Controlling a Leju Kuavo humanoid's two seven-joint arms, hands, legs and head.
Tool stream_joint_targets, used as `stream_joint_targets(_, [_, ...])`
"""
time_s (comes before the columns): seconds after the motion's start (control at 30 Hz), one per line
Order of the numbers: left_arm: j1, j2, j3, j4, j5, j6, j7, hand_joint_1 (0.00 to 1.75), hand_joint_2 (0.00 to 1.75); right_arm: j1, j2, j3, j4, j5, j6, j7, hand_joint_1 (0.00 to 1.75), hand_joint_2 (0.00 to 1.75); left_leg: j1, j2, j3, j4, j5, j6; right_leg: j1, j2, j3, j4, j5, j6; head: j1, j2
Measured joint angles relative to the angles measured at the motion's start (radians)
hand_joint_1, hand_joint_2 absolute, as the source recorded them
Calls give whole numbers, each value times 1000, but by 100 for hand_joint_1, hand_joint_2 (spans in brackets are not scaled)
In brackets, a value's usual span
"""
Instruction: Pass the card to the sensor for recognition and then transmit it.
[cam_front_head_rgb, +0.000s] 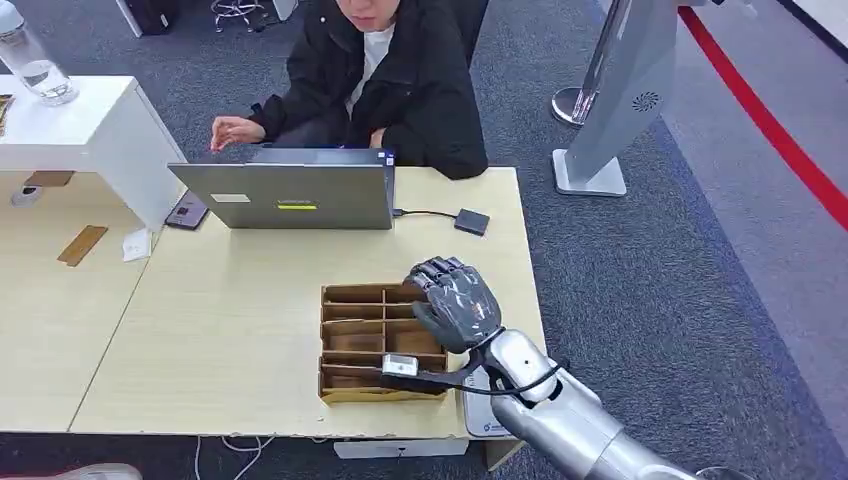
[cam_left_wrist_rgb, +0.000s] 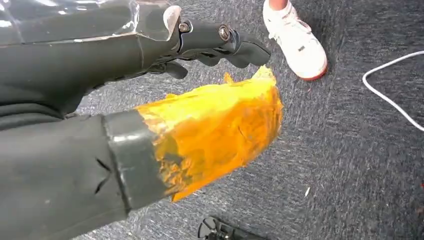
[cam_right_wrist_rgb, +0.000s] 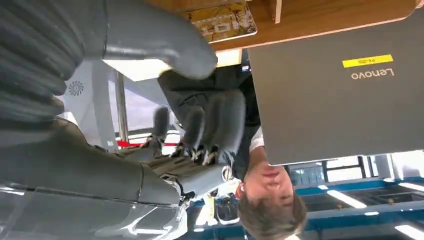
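Note:
My right hand (cam_front_head_rgb: 455, 300) hovers over the far right corner of a brown cardboard divider box (cam_front_head_rgb: 352, 340) on the pale table. Its fingers are bent but stand apart from the thumb, with nothing between them. In the right wrist view, a card with yellow print (cam_right_wrist_rgb: 222, 22) lies in a compartment just beyond the thumb of my right hand (cam_right_wrist_rgb: 200, 125). A small black sensor box (cam_front_head_rgb: 472, 221) sits on the table behind the divider box, wired to the grey laptop (cam_front_head_rgb: 290, 195). My left hand (cam_left_wrist_rgb: 210, 120), its thumb wrapped in orange tape, hangs over the carpet holding nothing.
A person in a black jacket (cam_front_head_rgb: 400, 80) sits behind the laptop, one hand at its edge. A white shelf unit (cam_front_head_rgb: 90, 130) with a bottle stands at the left. A white gate post (cam_front_head_rgb: 620, 100) stands right of the table. A white shoe (cam_left_wrist_rgb: 295, 45) and a cable (cam_left_wrist_rgb: 390, 90) are on the carpet.

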Motion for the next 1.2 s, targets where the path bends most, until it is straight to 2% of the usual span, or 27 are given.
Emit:
stream_joint_targets(0.2, [0, 0, -11, 0, 0, -1, 5, 0, 0, 0, 0, -1, 1, -1, 0, 0, 122, 175, 0, 0, 0, 0, 0, 0, 0, 0, 0, 0, 0, 0, 0, 0])
stream_joint_targets(0.47, [1, 1, -14, 8, -5, -5, 5, 0, 0, -1, 0, -2, 7, -3, 2, -3, 105, 175, 0, 0, 0, 0, 0, 0, 0, 0, 0, 0, 0, 0, 0, 0])
stream_joint_targets(0.83, [1, 2, -29, 8, -12, -13, -2, 0, 0, -1, 0, -2, 8, -10, 3, -4, 105, 175, 0, 0, 0, 0, 0, 0, 0, 0, 0, 0, 0, 0, 0, 0])
stream_joint_targets(0.97, [1, 2, -35, 8, -12, -14, -4, 0, 0, -1, 0, -2, 9, -10, 3, -4, 99, 175, 0, 0, 0, 0, 0, 0, 0, 0, 0, 0, 0, 0, 0, 0])
stream_joint_targets(1.0, [1, 2, -36, 8, -13, -18, -6, 0, 0, -1, 0, -2, 9, -10, 3, -4, 105, 175, 0, 0, 0, 0, 0, 0, 0, 0, 0, 0, 0, 0, 0, 0])
stream_joint_targets(1.03, [1, 2, -36, 8, -13, -21, -7, 0, 0, -1, 0, -2, 9, -10, 3, -4, 98, 175, 0, 0, 0, 0, 0, 0, 0, 0, 0, 0, 0, 0, 0, 0])
stream_joint_targets(1.2, [1, 2, -39, 8, -18, -31, -16, 0, 0, 0, -2, -2, 9, -9, 1, -3, 94, 175, 0, 0, 0, 0, 0, 0, 0, 0, 0, 0, 0, 0, 0, 0])
